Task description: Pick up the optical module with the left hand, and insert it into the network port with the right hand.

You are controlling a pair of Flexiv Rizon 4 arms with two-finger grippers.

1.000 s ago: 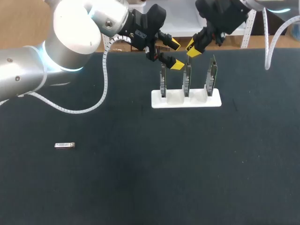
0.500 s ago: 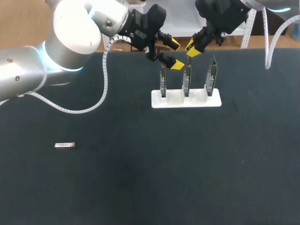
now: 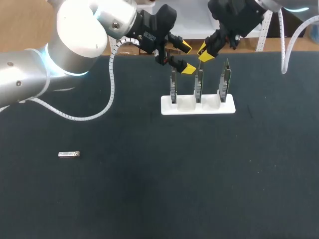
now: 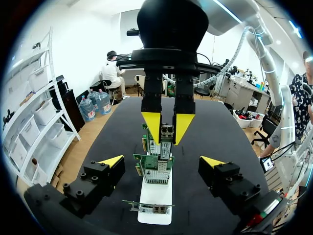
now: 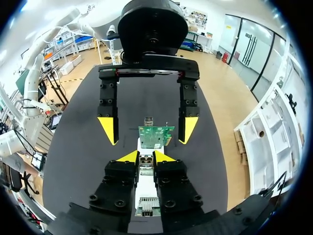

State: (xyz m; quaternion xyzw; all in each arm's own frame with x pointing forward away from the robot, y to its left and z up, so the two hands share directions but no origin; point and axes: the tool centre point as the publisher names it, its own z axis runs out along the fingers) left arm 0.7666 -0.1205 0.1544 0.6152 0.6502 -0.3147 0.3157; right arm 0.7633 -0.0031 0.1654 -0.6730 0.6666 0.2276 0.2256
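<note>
So the small silver optical module (image 3: pixel 69 154) is just lying on the black table (image 3: pixel 149 199) near its left edge, well apart from the white rack (image 3: pixel 189 105) of three upright green circuit boards (image 3: pixel 198 82) by the far edge. Our left gripper (image 3: pixel 187 58) hangs wide open and empty over the rack's left end. Our right gripper (image 3: pixel 204 52) sits just above the middle board, and we can't tell if it's pinching anything.

Black table (image 3: pixel 149 199), white rack (image 3: pixel 198 105) of 3 boards (image 3: pixel 226 79), optical module (image 3: pixel 69 154) well apart
</note>
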